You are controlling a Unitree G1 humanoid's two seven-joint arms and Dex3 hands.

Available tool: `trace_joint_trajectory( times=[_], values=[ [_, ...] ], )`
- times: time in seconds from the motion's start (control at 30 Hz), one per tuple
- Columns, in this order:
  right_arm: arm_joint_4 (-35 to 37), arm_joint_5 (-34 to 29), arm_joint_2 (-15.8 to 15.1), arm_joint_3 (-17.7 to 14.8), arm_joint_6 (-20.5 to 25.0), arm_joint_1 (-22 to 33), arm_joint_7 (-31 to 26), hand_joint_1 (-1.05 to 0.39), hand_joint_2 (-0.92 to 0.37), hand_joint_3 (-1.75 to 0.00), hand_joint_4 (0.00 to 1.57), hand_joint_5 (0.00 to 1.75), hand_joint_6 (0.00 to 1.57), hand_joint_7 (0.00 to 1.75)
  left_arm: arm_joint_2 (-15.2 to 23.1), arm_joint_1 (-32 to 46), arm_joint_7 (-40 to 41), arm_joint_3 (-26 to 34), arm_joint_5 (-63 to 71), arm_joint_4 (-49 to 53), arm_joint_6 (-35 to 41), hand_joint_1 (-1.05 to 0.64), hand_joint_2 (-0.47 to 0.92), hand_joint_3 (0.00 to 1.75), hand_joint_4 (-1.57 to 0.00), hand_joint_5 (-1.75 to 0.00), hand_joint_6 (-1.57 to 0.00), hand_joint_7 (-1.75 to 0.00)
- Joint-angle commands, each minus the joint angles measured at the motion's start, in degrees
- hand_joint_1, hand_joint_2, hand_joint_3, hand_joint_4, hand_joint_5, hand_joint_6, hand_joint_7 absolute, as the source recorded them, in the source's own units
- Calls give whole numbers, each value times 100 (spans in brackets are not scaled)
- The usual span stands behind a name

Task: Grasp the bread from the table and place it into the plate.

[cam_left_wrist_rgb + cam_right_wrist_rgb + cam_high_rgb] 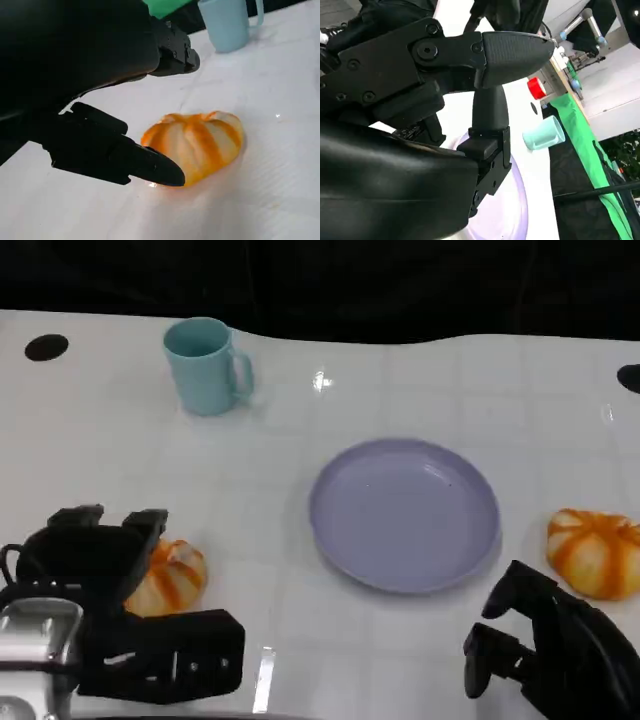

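An orange-and-white striped bread (pixel 175 578) lies on the white table at the near left. My left hand (pixel 105 585) is beside and above it with fingers spread, not yet around it. In the left wrist view a fingertip (pixel 155 170) reaches the edge of the bread (pixel 197 142), which still rests on the table. The lavender plate (pixel 405 515) sits bare in the middle. A second striped bread (pixel 595 552) lies to the plate's right. My right hand (pixel 550 650) hovers near the front right with nothing in it, just short of that second bread.
A light-blue mug (pixel 205 365) stands at the back left, also seen as the mug (pixel 230 22) beyond the bread. The right wrist view shows the plate's rim (pixel 517 210) and the mug (pixel 543 134). Black round holes (pixel 45 347) mark the table's far corners.
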Motion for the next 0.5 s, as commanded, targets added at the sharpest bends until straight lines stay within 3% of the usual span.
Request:
trace_joint_trajectory(
  times=[0.03,0.5],
  values=[
    [-60,6,-29,-7,-26,36,-24,-57,-92,-45,77,175,49,175,178,-428,48,-200,-252,688,27,-55,88,0,-2,-3,-9,0],
    [-92,32,2,7,-38,84,8,-57,-92,-43,77,175,49,175,245,-1368,656,-783,-1215,2660,-225,-51,90,1,-5,-4,-15,-2]
  ],
)
